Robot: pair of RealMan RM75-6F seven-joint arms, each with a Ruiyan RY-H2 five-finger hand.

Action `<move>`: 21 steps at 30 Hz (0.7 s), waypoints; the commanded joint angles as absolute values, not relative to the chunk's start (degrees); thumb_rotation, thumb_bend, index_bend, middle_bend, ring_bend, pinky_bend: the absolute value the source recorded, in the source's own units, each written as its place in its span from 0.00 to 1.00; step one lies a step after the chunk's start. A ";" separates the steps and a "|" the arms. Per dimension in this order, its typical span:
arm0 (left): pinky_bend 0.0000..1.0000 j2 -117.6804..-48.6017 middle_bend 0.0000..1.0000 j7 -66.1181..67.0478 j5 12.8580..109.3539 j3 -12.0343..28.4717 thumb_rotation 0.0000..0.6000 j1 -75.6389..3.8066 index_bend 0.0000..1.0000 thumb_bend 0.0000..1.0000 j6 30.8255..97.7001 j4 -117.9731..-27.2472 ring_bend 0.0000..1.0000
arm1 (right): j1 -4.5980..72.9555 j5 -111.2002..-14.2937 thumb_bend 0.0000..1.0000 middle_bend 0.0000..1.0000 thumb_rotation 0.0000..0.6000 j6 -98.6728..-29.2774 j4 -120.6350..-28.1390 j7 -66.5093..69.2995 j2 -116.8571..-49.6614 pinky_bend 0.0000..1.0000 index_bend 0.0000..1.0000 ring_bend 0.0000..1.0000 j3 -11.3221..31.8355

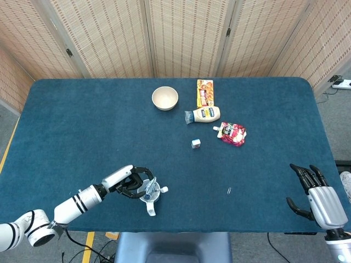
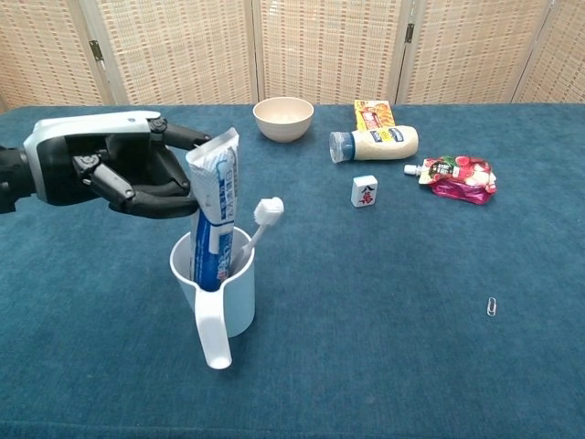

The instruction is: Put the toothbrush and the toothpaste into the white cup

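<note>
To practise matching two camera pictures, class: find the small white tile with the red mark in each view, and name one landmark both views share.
Head view: the tile lies just right of the table's centre, below the mayonnaise bottle.
Chest view: the tile stands upright in the upper middle, right of the white cup.
Shared landmark: the mayonnaise bottle lying on its side just behind the tile.
</note>
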State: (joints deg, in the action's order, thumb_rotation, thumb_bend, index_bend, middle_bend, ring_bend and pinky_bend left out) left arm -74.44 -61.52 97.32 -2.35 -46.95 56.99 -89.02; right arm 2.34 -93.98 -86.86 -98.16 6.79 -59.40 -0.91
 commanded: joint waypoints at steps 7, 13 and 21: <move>0.93 -73.06 0.78 -60.86 97.16 -2.58 1.00 -45.70 0.09 0.40 60.33 -89.25 0.74 | 2.35 -94.11 0.25 0.15 1.00 -87.01 -98.53 6.52 -59.21 0.08 0.06 0.15 -0.84; 0.90 -69.15 0.64 -63.26 95.08 -1.73 1.00 -44.16 0.10 0.40 63.14 -90.03 0.59 | 2.39 -94.31 0.25 0.15 1.00 -87.12 -98.71 6.39 -59.01 0.08 0.06 0.15 -0.83; 0.68 -65.15 0.58 -50.41 83.37 0.99 1.00 -39.07 0.21 0.40 64.38 -89.66 0.48 | 2.59 -94.52 0.25 0.15 1.00 -87.25 -98.32 7.11 -58.85 0.08 0.06 0.15 -0.64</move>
State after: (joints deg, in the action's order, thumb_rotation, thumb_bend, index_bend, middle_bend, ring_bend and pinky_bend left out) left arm -66.24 -56.83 88.64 -0.43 -41.58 63.70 -89.68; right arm 2.53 -94.47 -87.26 -98.40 7.02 -58.82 -0.67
